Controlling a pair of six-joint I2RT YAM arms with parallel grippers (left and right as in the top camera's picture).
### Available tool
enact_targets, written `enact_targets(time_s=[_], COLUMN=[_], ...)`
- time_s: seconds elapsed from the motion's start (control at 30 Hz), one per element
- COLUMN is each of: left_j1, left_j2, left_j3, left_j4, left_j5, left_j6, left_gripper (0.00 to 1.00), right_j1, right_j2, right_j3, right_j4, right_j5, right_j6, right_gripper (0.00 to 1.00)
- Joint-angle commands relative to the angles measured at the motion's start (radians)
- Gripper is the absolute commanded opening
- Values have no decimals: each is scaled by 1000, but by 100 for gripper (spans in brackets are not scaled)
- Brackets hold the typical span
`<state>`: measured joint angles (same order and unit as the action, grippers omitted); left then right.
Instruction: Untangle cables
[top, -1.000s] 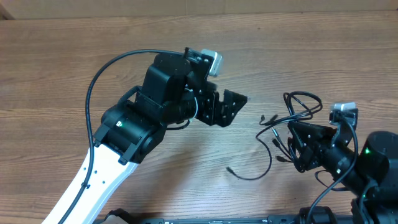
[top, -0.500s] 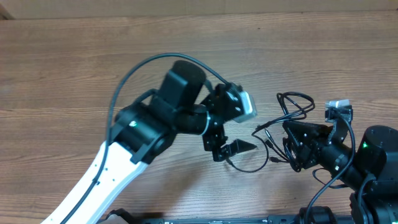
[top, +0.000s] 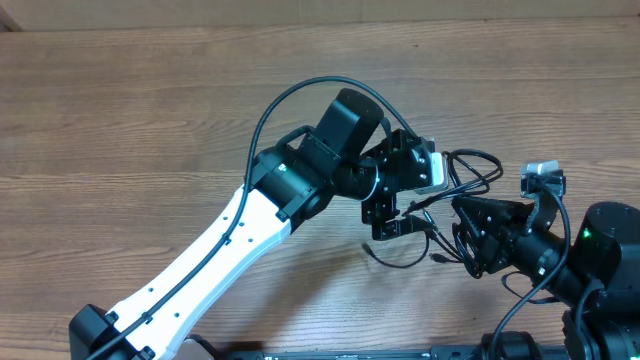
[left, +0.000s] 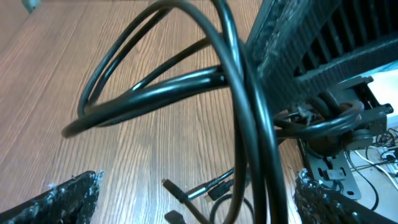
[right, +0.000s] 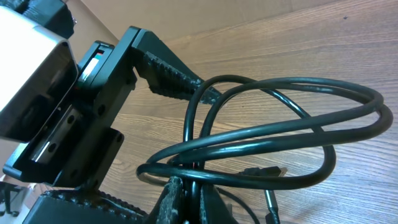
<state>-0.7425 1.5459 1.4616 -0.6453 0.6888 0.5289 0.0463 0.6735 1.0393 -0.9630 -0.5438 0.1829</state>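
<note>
1. Pinching the cables (right: 280, 134) at their gathered base, the right gripper (right: 189, 199) kept its jaws clamped on them, anchoring the tangle.
2. Beyond, the left gripper (top: 400, 222), jaws apart, reached into the loops, likely to tease one free.
3. Farther off, bare bench (top: 150, 120).

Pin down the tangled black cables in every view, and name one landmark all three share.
Overhead: cables right of centre, beside the left pincer.
Left wrist: cables fill the middle as large crossing loops.
Right wrist: cables loop across centre and right, clamped in the right pincer at the bottom.
Shared landmark: the left pincer, mid-frame overhead, bottom corners in left wrist, upper left in right wrist.
</note>
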Motion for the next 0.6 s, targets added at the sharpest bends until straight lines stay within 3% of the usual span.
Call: enact_targets(time_s=[0.0, 0.03, 0.1, 0.13, 0.4, 0.57], left_j1=[-27, -30, -31, -31, -19, 42], left_j2=[21, 23, 24, 24, -11, -59], left_j3=[19, 19, 19, 19, 23, 23], left_j4=[18, 18, 18, 18, 78, 311], left_j5=[19, 19, 19, 19, 112, 183], left_j6=[17, 18, 17, 1, -189, -405], left_gripper=[95, 76, 17, 4, 4, 4], right_j1=[-2, -2, -2, -2, -2, -2], right_j2=[-3, -3, -3, -3, 8, 43], right_j3=[0, 0, 0, 0, 0, 0], right_j4=[3, -1, -9, -12, -38, -106], right_j5=[-12, -11, -7, -7, 46, 44], right_j6=[2, 2, -2, -2, -4, -10], right_gripper=[4, 3, 4, 4, 4, 4])
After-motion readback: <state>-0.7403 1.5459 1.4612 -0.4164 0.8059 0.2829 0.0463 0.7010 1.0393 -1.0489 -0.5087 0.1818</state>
